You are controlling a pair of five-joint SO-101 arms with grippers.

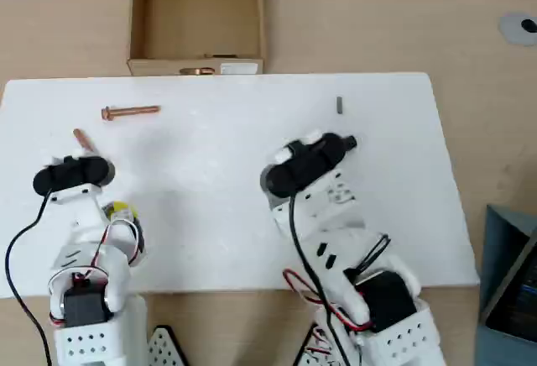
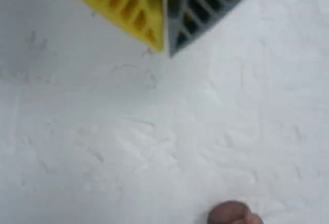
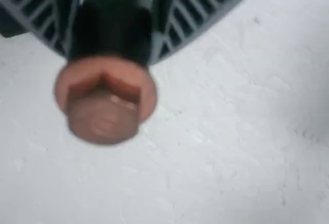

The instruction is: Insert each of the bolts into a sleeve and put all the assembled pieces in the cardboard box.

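The right gripper (image 3: 112, 54) is clamped on a black sleeve (image 3: 110, 23) that has a copper bolt (image 3: 105, 103) inside, with the hexagonal head pointing out, over the white board (image 1: 218, 215). The left gripper (image 2: 165, 45) has its yellow and grey fingers pressed together with nothing between them, near a loose bolt (image 1: 82, 139) on the board. A second loose bolt (image 1: 130, 112) lies nearer the cardboard box (image 1: 137, 13), which stands at the board's far edge, and a small dark sleeve (image 1: 340, 105) lies just beyond the right gripper.

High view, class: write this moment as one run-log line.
right fingers: shut on sleeved bolt | left fingers: shut, empty | loose bolts on mat | spare sleeve on mat
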